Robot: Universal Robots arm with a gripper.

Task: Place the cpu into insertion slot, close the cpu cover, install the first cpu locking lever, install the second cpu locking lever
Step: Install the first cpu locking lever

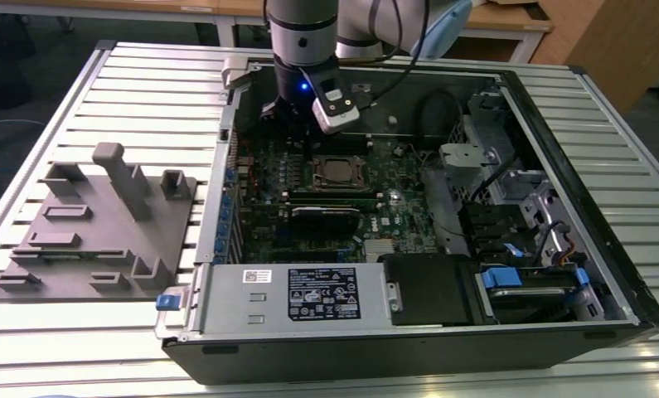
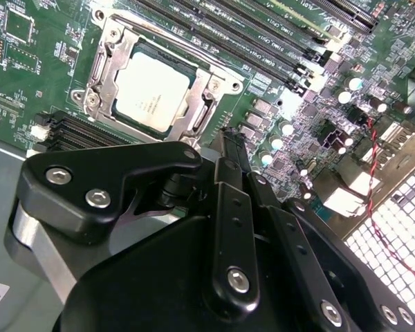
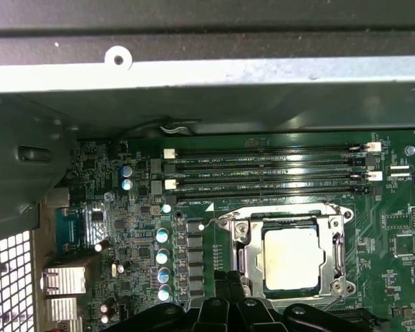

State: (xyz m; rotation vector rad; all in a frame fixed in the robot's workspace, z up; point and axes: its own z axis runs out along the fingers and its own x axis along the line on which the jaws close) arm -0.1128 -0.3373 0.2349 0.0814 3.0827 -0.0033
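You've got the open computer case (image 1: 418, 358) lying on the slatted table (image 1: 119, 75), and the arm reaches down inside it, over the green motherboard (image 3: 387, 235). The gripper (image 2: 227, 135) hangs just beside the insertion slot (image 1: 335, 172), fingers pressed together and carrying nothing, tips aimed at the socket's corner.

Look at the socket: the cpu cover (image 3: 247, 257) lies flat over it, and the cpu (image 2: 151, 88) sits inside, its pale top showing through the cut-out. Chip seated, cover down, by the look of it. The thin wire lever (image 3: 221, 218) runs along the socket's edge (whether it is hooked under its catch, I cannot tell).

Here's the danger, as I judge it. Those closed tips are narrow and the lever is springy wire, so an off-centre push could let it slip and snap back. Come in too low and the tips scrape the board's small parts, or the memory slots (image 3: 263, 169) close by. Press the cover unevenly and the chip could shift in its seat.
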